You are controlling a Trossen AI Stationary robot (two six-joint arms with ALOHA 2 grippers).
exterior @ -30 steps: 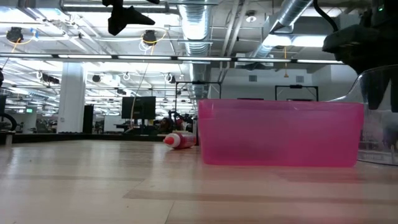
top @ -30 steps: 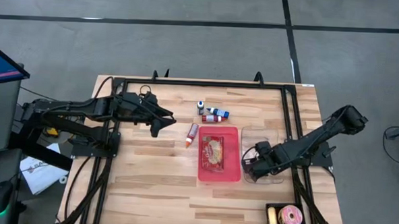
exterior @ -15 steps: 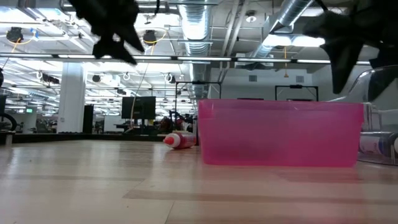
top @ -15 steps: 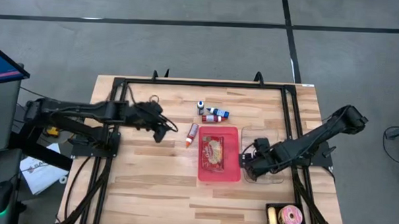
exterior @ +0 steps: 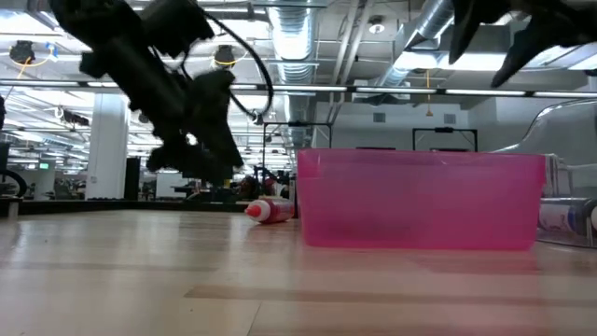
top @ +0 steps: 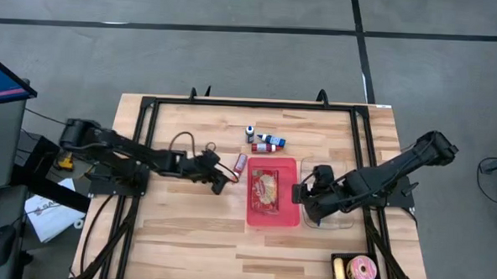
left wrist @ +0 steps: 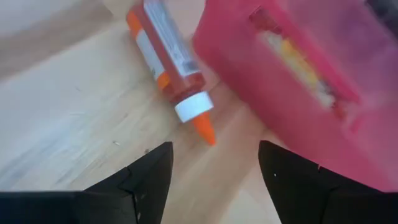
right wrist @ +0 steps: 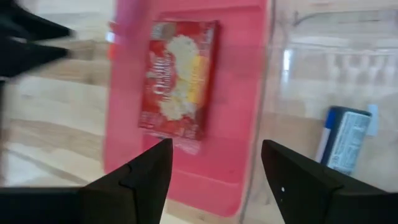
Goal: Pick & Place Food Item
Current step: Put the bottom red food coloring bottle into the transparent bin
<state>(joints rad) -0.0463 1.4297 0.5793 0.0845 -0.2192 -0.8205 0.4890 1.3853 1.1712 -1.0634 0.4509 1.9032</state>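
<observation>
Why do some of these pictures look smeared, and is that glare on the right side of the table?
Left wrist view: the orange sauce bottle and pink bin look soft and streaked. Right wrist view: the red food packet is blurred, and pale reflections streak the clear container. Low view: bright ceiling lights leave the left arm a dark silhouette. High view: sharp and evenly lit.

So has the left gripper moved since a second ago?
Yes. In the high view the left gripper has swung toward the pink bin, now beside the orange bottle.
</observation>
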